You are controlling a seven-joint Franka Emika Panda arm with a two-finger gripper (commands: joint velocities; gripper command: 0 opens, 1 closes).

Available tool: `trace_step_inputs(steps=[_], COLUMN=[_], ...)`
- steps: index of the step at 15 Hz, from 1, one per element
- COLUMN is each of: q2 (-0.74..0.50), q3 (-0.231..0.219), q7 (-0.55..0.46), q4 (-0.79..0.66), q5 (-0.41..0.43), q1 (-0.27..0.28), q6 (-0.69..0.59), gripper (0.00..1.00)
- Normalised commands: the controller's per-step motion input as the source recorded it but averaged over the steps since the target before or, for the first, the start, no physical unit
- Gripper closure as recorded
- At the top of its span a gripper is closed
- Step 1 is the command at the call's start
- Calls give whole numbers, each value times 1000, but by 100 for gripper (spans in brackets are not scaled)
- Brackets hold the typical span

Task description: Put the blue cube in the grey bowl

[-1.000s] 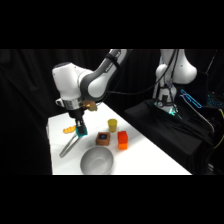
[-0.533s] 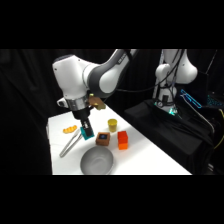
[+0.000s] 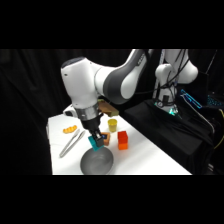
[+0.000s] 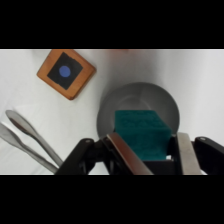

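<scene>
The blue cube [image 4: 141, 134] is a teal block clamped between my gripper's [image 4: 147, 150] two fingers. It hangs directly above the grey bowl [image 4: 125, 102], whose round rim shows behind it in the wrist view. From the side, the gripper [image 3: 96, 141] holds the blue cube [image 3: 95, 144] just over the far rim of the grey bowl [image 3: 97, 162], which stands near the table's front edge.
A brown block with a dark blue top patch [image 4: 66, 73] lies beyond the bowl. Metal tongs [image 3: 70, 142] lie left of the bowl, with an orange item [image 3: 69, 130] behind them. A yellow cup [image 3: 113, 124] and an orange block [image 3: 122, 140] stand to the right.
The arm has carried the blue cube forward and slightly up, from above the table's middle to just over the grey bowl.
</scene>
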Motion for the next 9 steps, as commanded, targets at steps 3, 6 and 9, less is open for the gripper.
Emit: trace_step_inputs(steps=[3, 6, 9], q2=[12, 83, 133], q3=[34, 31, 27], q7=[21, 13, 26], q4=[-137, -83, -10], q5=[-17, 6, 14], q1=[34, 20, 28], q6=[352, 338, 300], gripper=[74, 74, 74])
